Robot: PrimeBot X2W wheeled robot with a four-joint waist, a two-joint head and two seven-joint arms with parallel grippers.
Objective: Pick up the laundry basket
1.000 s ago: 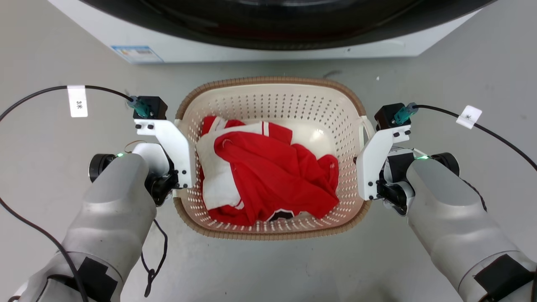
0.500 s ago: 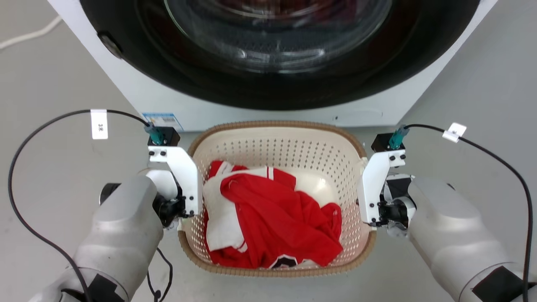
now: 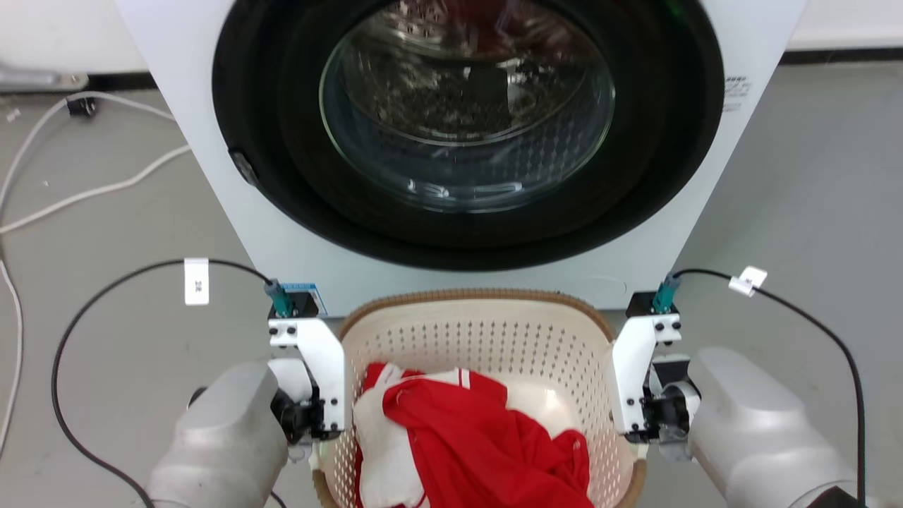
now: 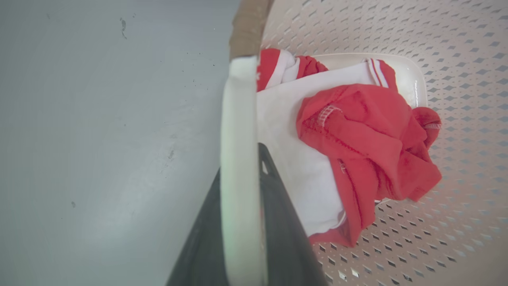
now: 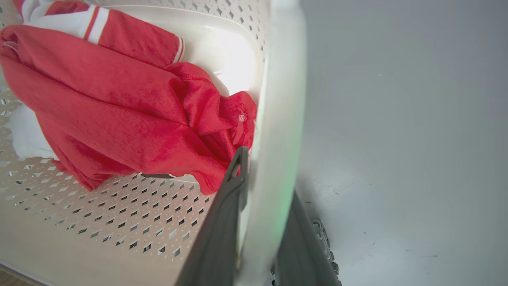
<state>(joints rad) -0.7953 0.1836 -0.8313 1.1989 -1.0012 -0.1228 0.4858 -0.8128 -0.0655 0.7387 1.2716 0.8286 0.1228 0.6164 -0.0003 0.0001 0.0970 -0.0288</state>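
The laundry basket (image 3: 480, 298), cream with perforated walls and a brown woven rim, sits at the bottom middle of the head view and is cut off by the lower edge. Red and white clothes (image 3: 480, 437) lie in it. My left gripper (image 3: 317, 439) is at its left side. In the left wrist view, the left gripper (image 4: 240, 167) is shut on the white handle (image 4: 237, 111). My right gripper (image 3: 638, 437) is at the right side. The right wrist view shows the right gripper (image 5: 270, 174) shut on the other white handle (image 5: 282, 79).
A white washing machine (image 3: 176, 106) with a round dark glass door (image 3: 465, 113) stands directly behind the basket. Pale cables (image 3: 77, 194) trail over the grey floor (image 3: 811, 176) at the left. Black cables run from both wrists.
The head camera has shifted, bringing most of the washer door into view. The basket's far rim now overlaps the washer's lower front. Both grippers stay on the handles.
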